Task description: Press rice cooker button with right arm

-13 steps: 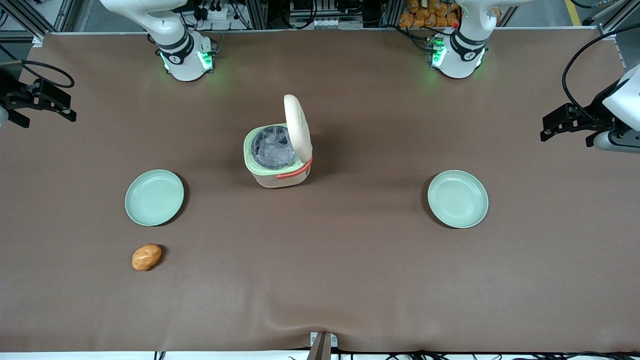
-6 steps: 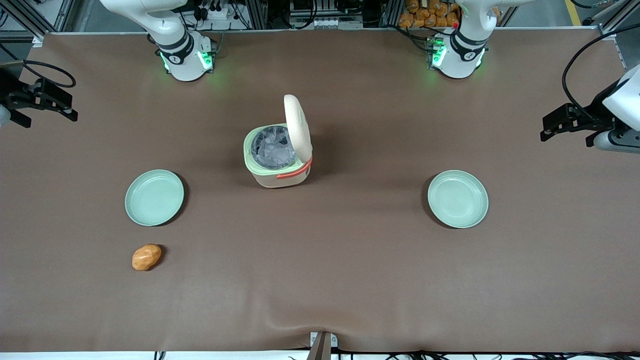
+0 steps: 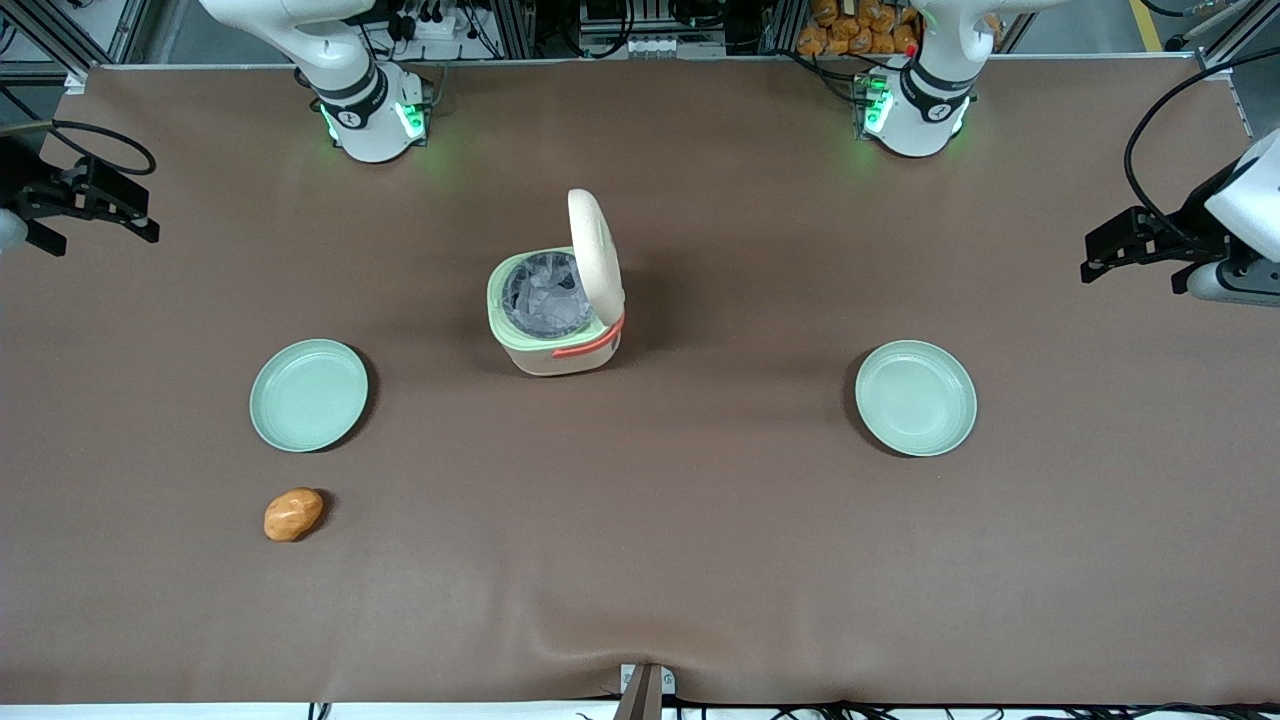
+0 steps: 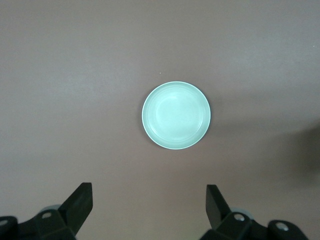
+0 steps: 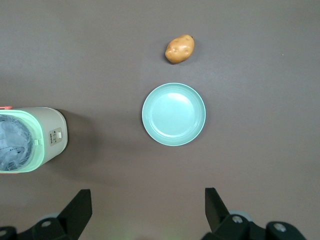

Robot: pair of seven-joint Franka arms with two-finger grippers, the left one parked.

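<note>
I see my gripper [image 3: 95, 205] at the working arm's end of the table [image 3: 700, 560], up in the air with its fingers [image 5: 80, 212] spread wide and holding nothing. It sits well apart from everything, so I think nothing gets bumped there.

Next comes a green plate [image 3: 309, 394], with a potato [image 3: 293, 514] nearer the front camera.

The rice cooker [image 3: 555, 300] stands in the middle with its lid [image 3: 594, 255] tipped up, so the pot inside shows. I think the button [image 5: 57, 135] is the small pale piece on its side wall, facing my arm.

Bare brown table lies between my gripper and the cooker, so I have lots of room. Another plate [image 3: 915, 397] sits toward the parked arm's end.
</note>
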